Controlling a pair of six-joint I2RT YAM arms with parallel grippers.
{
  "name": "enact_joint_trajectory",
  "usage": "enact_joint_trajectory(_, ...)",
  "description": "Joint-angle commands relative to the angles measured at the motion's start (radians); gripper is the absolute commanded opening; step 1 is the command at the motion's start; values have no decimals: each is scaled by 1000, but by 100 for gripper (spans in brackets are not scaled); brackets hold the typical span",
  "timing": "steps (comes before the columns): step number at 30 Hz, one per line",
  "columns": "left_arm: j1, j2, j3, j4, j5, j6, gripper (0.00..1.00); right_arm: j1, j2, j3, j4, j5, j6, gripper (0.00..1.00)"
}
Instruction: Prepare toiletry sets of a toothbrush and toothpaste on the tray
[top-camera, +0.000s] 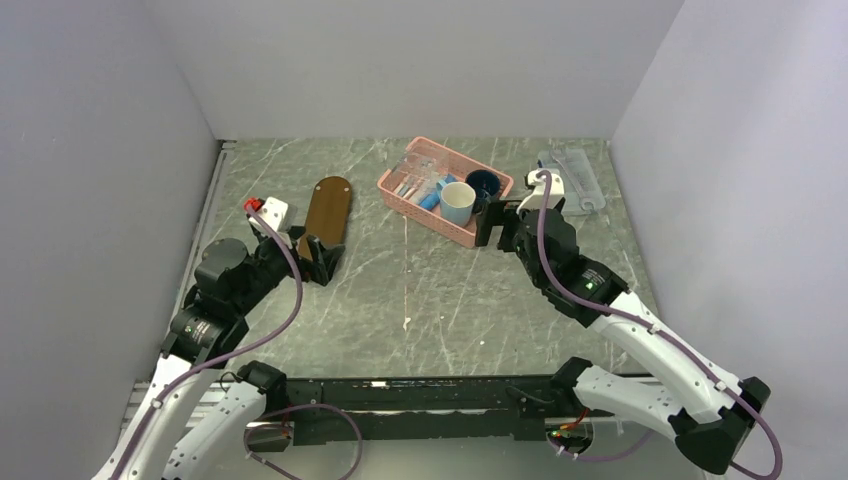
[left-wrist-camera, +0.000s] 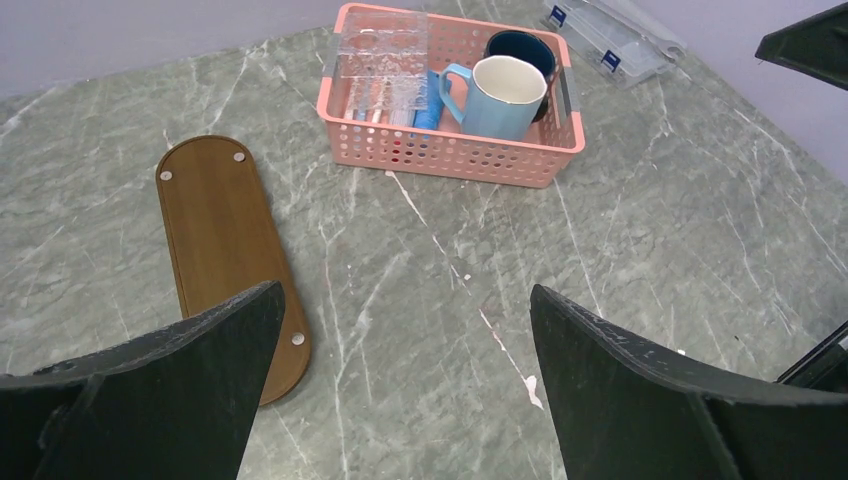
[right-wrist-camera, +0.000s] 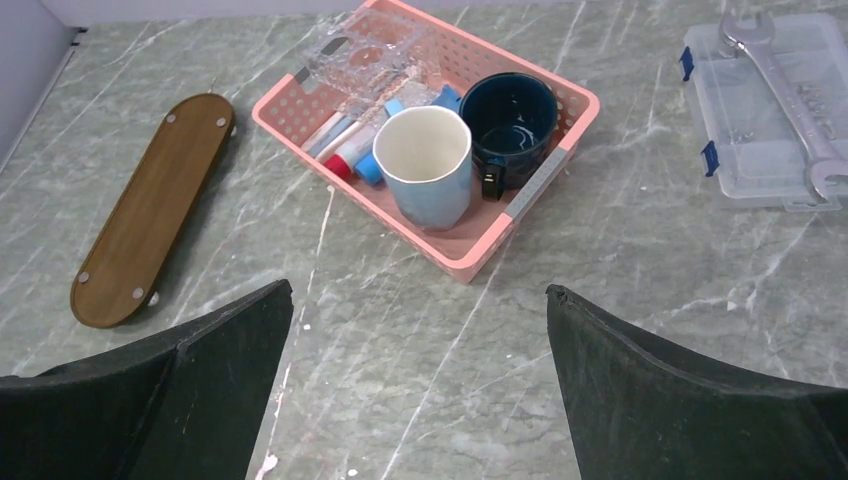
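Hovering open-fingered and empty, the left gripper (left-wrist-camera: 405, 295) and right gripper (right-wrist-camera: 420, 290) face a grey marbled table (left-wrist-camera: 650, 230).
The brown tray (left-wrist-camera: 225, 240) lies at left; the toothpaste (left-wrist-camera: 428, 105) sits in the pink basket (left-wrist-camera: 450, 160), pale walls (top-camera: 400, 70) on three sides.

The table (top-camera: 420, 300) had a grey-green top patterned like marble, crossed by thin white veins running in many directions. A small white mark (top-camera: 407, 322) showed near its middle. Three plain walls closed it in: a back wall (top-camera: 420, 70) across the far edge, a left wall (top-camera: 90, 180) and a right wall (top-camera: 740, 150) along the sides. All three were bare and greyish white with a faint lilac cast. A pale metal strip (top-camera: 213, 200) ran along the table's left edge at the foot of the left wall. The light was even and soft, and shadows on the table were faint.
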Motion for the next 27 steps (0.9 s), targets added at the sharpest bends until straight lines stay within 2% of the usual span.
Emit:
enact_joint_trajectory(1, 15, -16, -1, 33, 32, -10, 99, -1, 11, 48, -5, 45, -18, 100)
enact_joint_trajectory(8, 40, -5, 4, 19, 17, -28, 99, -2, 44, 65, -7, 12, -40, 100)
enact_joint_trajectory(14, 53, 8, 11, 2, -2, -37, 99, -2, 143, 125, -70, 80, -22, 99)
enact_joint_trajectory(20, 76, 1, 6, 7, 0, -47, 99, -3, 188, 112, -21, 102, -24, 96)
enact_joint_trajectory(27, 96, -8, 7, -2, 2, -57, 99, -78, 312, 190, -110, 70, 54, 93)
